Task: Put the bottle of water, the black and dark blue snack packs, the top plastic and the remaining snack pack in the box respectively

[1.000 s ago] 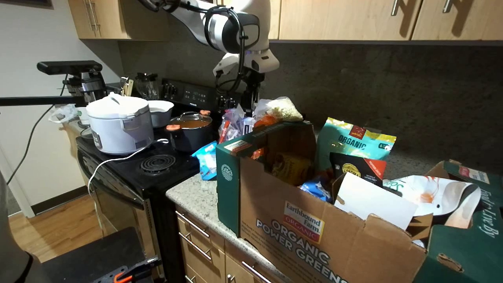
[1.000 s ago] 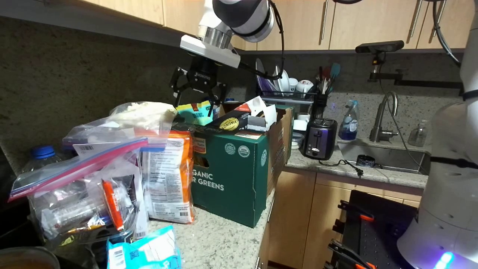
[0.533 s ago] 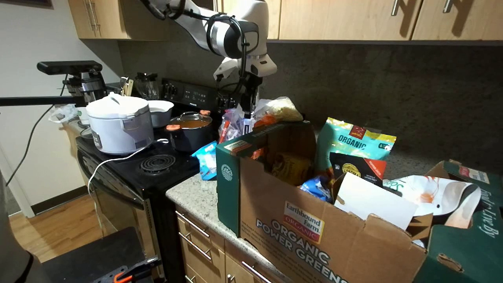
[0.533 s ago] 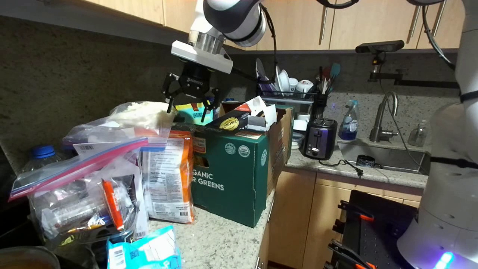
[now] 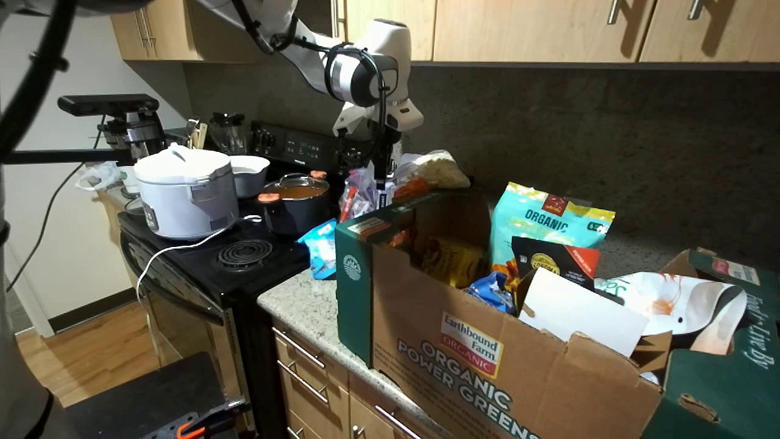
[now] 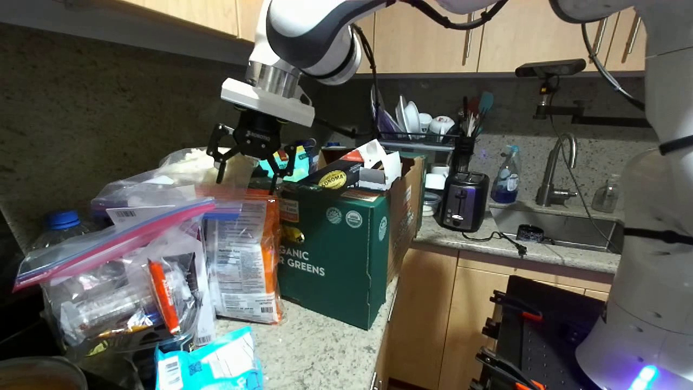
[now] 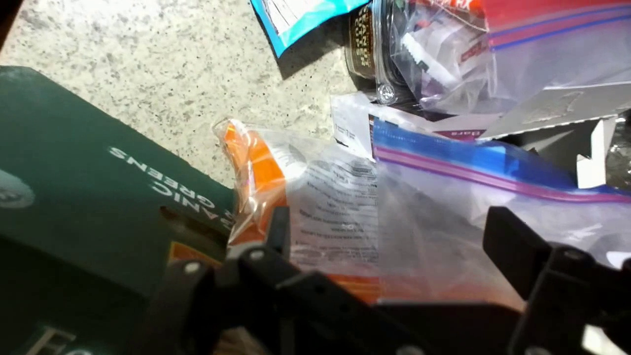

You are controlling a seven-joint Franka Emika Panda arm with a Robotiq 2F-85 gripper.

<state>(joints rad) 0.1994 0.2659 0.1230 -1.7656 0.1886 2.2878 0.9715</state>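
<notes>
Just now the black two-fingered pincer (image 6: 246, 183) has come lower and farther from the large brown, green-ended cardboard box (image 5: 512, 360), which sits just beside it. It is spread wide, holding nothing. Beneath its tips lie an orange-and-white flat plastic snack pack (image 7: 330, 212) and a clear film bag with a blue-and-pink seal (image 7: 438, 217); whether they touch it, I cannot tell. A clear, blue-capped plastic bottle (image 6: 63, 222) is well apart from the pincer, outside the box; a shiny blue snack pack (image 5: 492, 294) lies inside. So the descent probably begins a pick, likely of that top bag.
</notes>
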